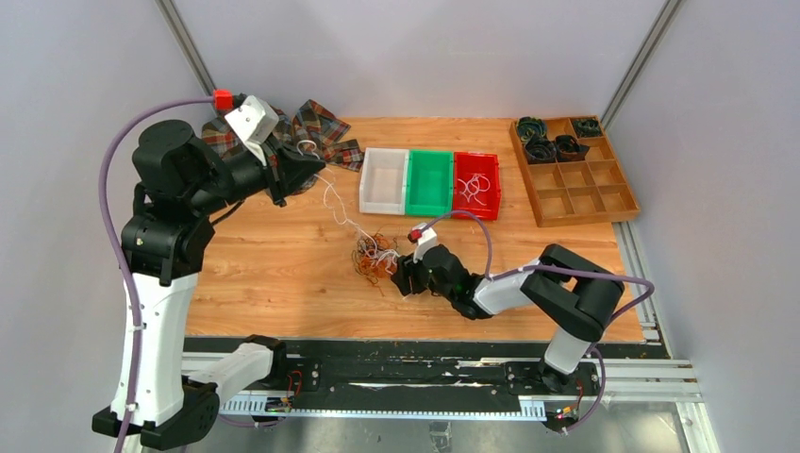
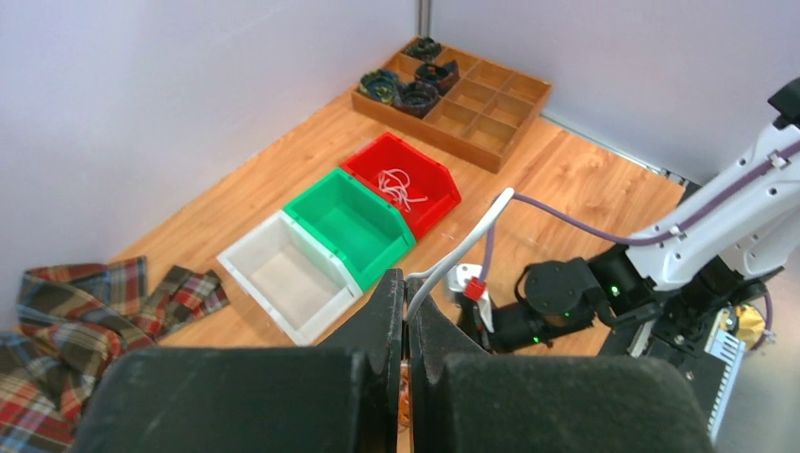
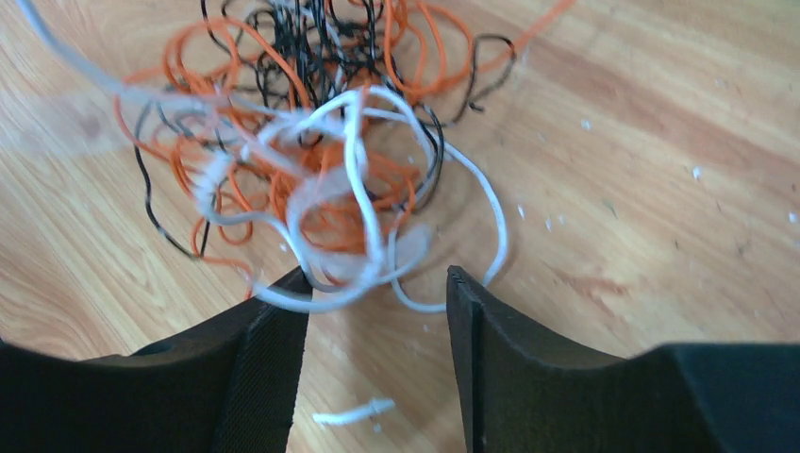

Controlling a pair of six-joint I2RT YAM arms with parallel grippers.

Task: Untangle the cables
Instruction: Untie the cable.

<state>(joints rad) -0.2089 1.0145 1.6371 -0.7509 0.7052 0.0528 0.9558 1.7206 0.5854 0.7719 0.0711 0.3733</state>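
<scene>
1. Tabletop (image 1: 283, 274): pale wood planks with small white flecks near my right wrist. Plain grey walls (image 1: 425, 57) close it in on the far side and both flanks.
2. A plaid cloth (image 1: 325, 127) lies crumpled at the far-left corner of the wood.
3. Three bins stand touching in a row at the far middle. The white bin (image 1: 384, 179) is on the left, the green bin (image 1: 430, 182) in the centre and the red bin (image 1: 476, 184) on the right. White and green show only their own floors. The red one holds loose white cable loops (image 1: 472, 186).
4. A wooden compartment tray (image 1: 604, 198) sits at the far right, apart from the bins. Several dark coiled rolls (image 1: 540, 148) fill its far compartments.
5. The tangle of cables (image 1: 375, 253) (orange, black and white strands knotted together) rests mid-table, nearer my right arm.
6. My left gripper (image 2: 407, 283) is raised over the far-left area, jaws pressed together on a white cable (image 1: 332, 200). That strand runs down from it into the tangle.
7. My right gripper (image 3: 377, 283) is low at the table, just beside the tangle, jaws apart. A white loop lies across the gap at the fingertips (image 3: 274, 349). I cannot tell whether it touches them.
</scene>
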